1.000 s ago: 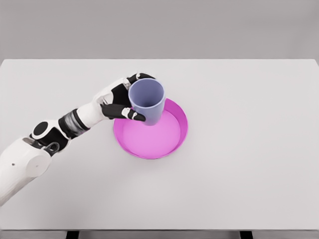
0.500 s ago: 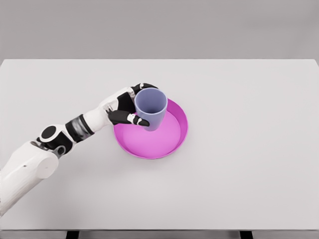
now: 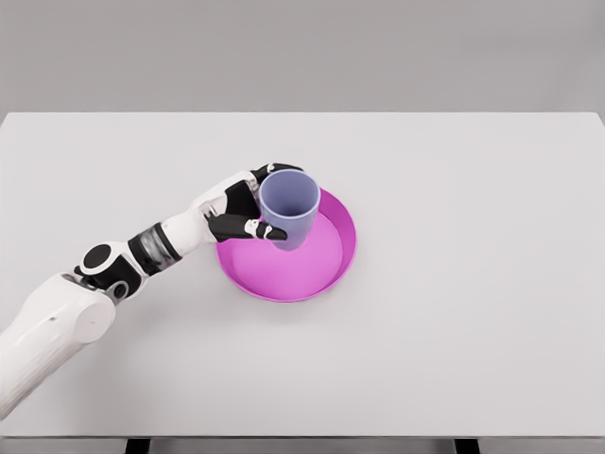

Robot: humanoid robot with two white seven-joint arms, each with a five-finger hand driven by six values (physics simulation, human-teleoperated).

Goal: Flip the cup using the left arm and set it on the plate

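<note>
1. The left hand point(image 3: 234, 210) is wrapped around the cup point(image 3: 289, 208), thumb across the near side and fingers point(image 3: 274, 170) curling round the far side, so it has a full grip on it. The right arm is nowhere to be seen.
2. The cup sits just to the right of the palm, mouth up, over the upper-middle part of the plate point(image 3: 321, 274). I can't tell whether its base is touching the plate floor or hovering just above it.
3. If the fingers let go while the base is off the floor, it could drop and tip, since a tall narrow cup topples easily.
4. The cup is closer to the plate's far rim; set down there, the base might catch the raised edge and lean.
5. A thumb dragging on release could pull it over toward the hand.
6. The cup is plain lavender-blue, tapered, empty, with no handle; the plate is bright magenta on a white table point(image 3: 473, 331).
</note>
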